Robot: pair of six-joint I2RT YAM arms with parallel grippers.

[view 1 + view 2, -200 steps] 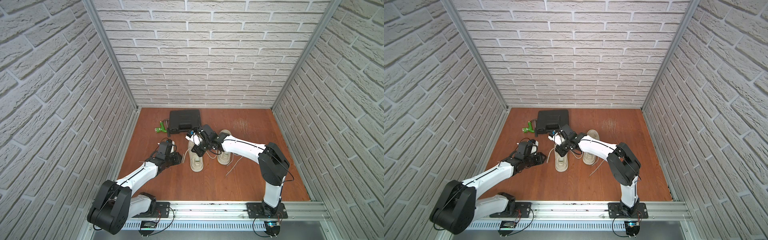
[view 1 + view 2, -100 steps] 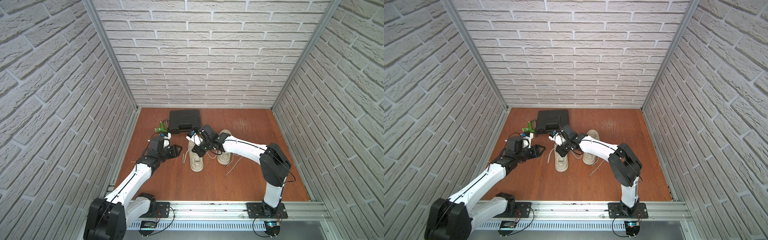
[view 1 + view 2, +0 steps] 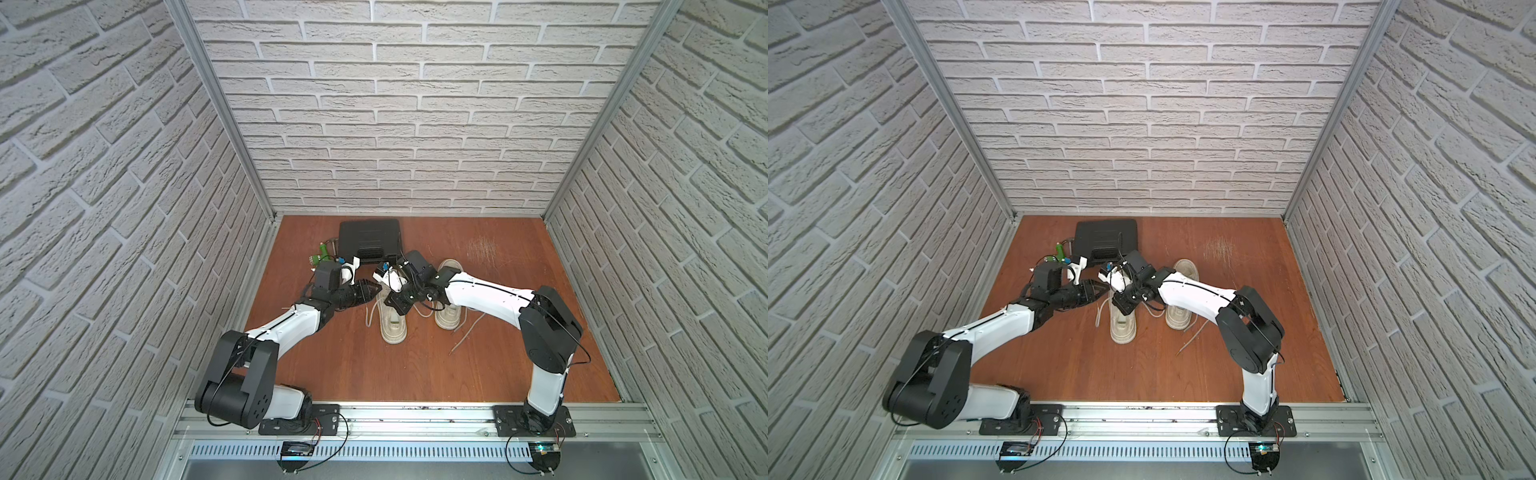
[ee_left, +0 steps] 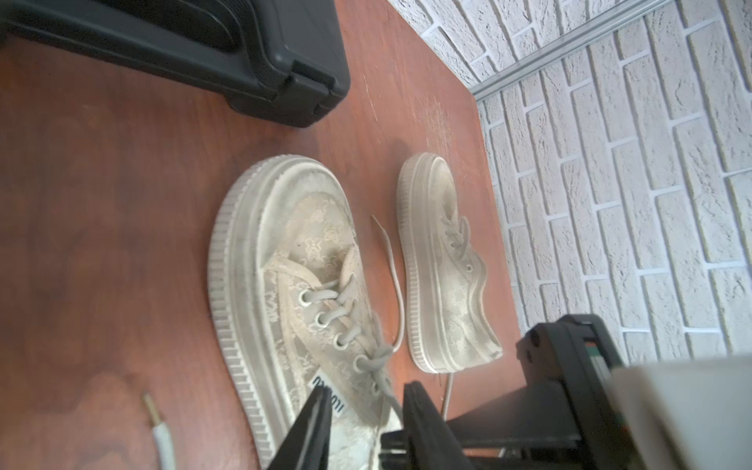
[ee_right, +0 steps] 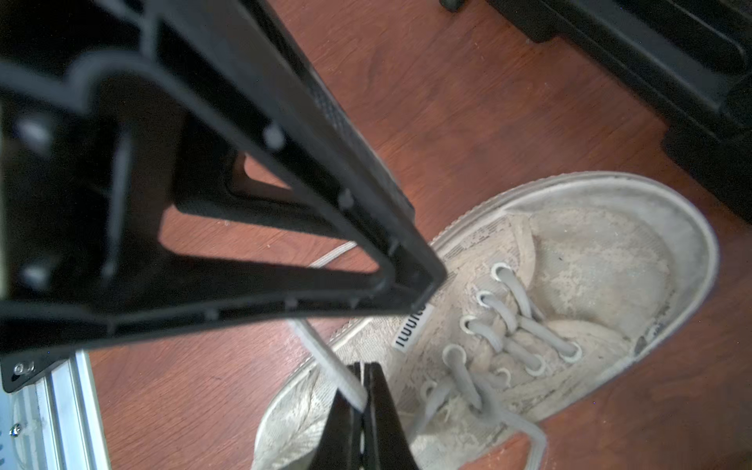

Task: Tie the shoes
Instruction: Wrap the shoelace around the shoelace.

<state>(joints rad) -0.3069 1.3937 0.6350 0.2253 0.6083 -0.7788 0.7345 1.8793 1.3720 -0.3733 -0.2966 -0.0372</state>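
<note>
The left shoe [image 3: 392, 328] and right shoe [image 3: 451, 316] stand side by side on the table [image 3: 357, 370], with a black case [image 3: 369, 239] just beyond. The right gripper [image 5: 364, 378] is clamped on the left shoe's lace [image 5: 325, 358] — the left gripper [image 4: 366, 388] hovers beside it, jaws narrowly apart and empty.

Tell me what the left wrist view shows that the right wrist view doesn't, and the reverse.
Left wrist only: the second sneaker, a loose lace tip, and that the left gripper has its jaws apart over the near sneaker. Right wrist only: the right gripper's jaws shut on a lace. Both: the near sneaker, the black case, the wooden table.
</note>
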